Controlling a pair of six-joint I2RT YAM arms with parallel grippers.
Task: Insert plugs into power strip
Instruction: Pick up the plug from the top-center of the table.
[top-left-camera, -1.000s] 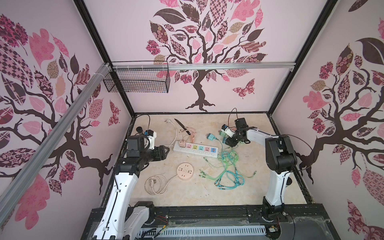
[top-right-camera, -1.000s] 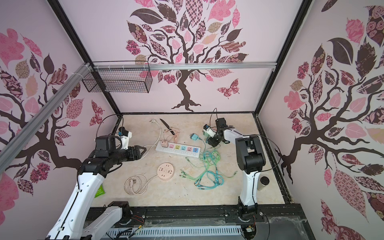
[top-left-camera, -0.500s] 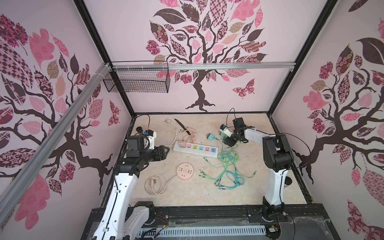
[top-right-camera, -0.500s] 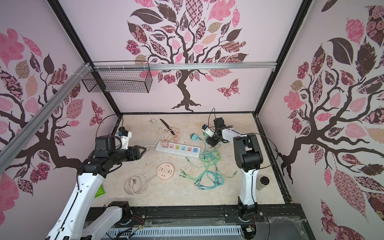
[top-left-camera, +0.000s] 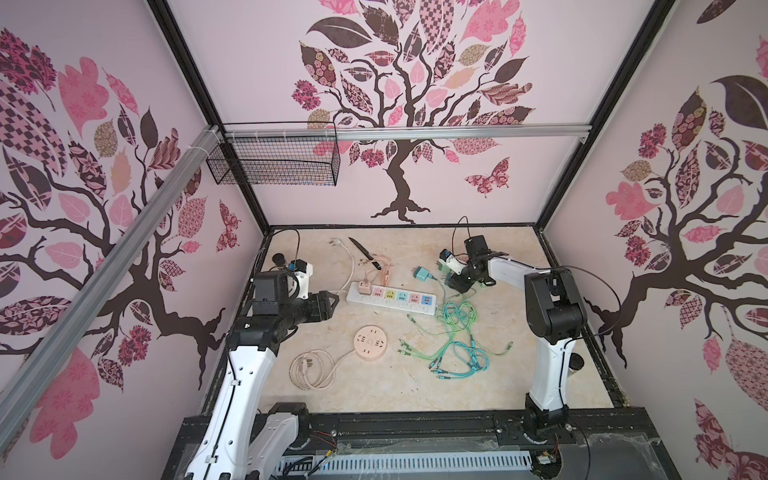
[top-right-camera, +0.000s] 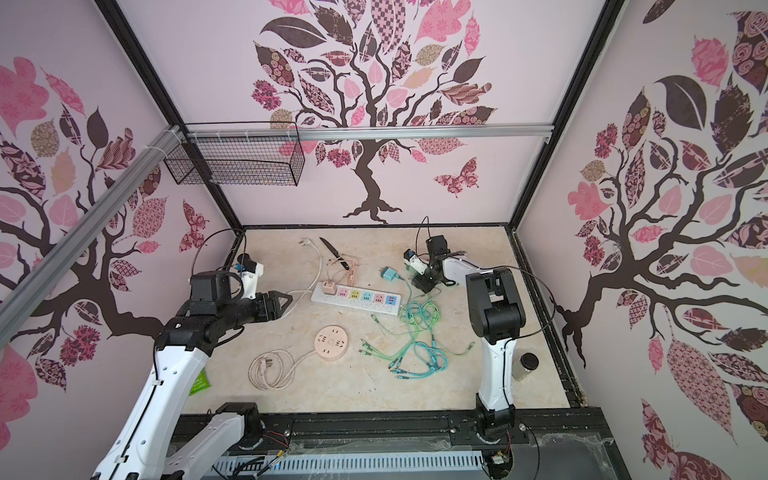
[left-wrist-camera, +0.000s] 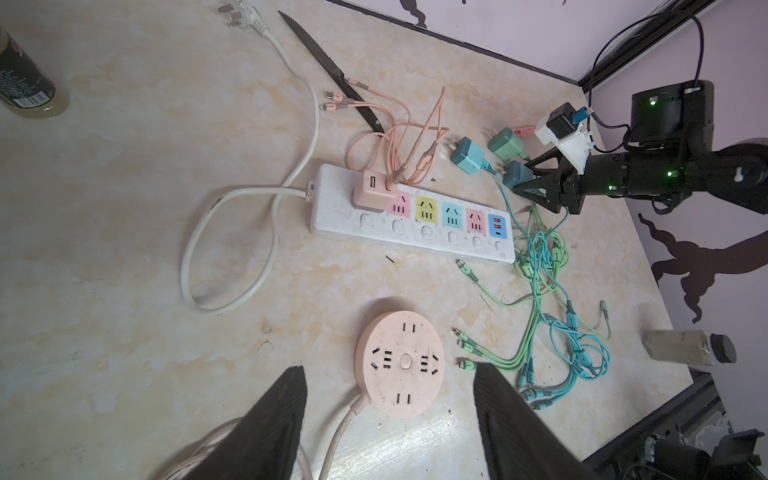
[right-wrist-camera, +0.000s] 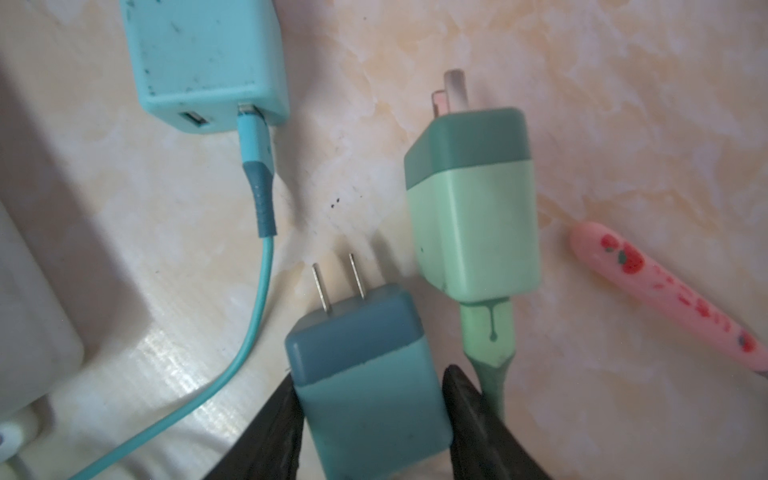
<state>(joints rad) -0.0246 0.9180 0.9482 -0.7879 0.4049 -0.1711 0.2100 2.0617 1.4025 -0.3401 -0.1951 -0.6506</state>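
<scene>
Since the teal plug (right-wrist-camera: 361, 374) looks light, rigid and slick, the right hand (right-wrist-camera: 370, 376) clamps its flat sides. The left hand (left-wrist-camera: 389, 374) gapes, empty.

The long white plastic power strip (left-wrist-camera: 415, 240) has little squares in pink, yellow and blue. The peach-pink boxy plug (left-wrist-camera: 370, 193) matches its cable. The light blue boxy plug (right-wrist-camera: 208, 62) has a blue cable. The mint green boxy plug (right-wrist-camera: 473, 224) has a dark green top. The dark teal boxy plug (right-wrist-camera: 365, 374) is two-tone. The thin braided cables (left-wrist-camera: 570, 312) are green and blue-green. The round flat socket disc (left-wrist-camera: 399, 361) is peach. The little pink stick (right-wrist-camera: 665, 291) has red strawberries. The marble-look table (left-wrist-camera: 124, 166) is cream with yellow patches. The pale pink walls (top-left-camera: 270, 62) show brown trees with patterned leaves.
</scene>
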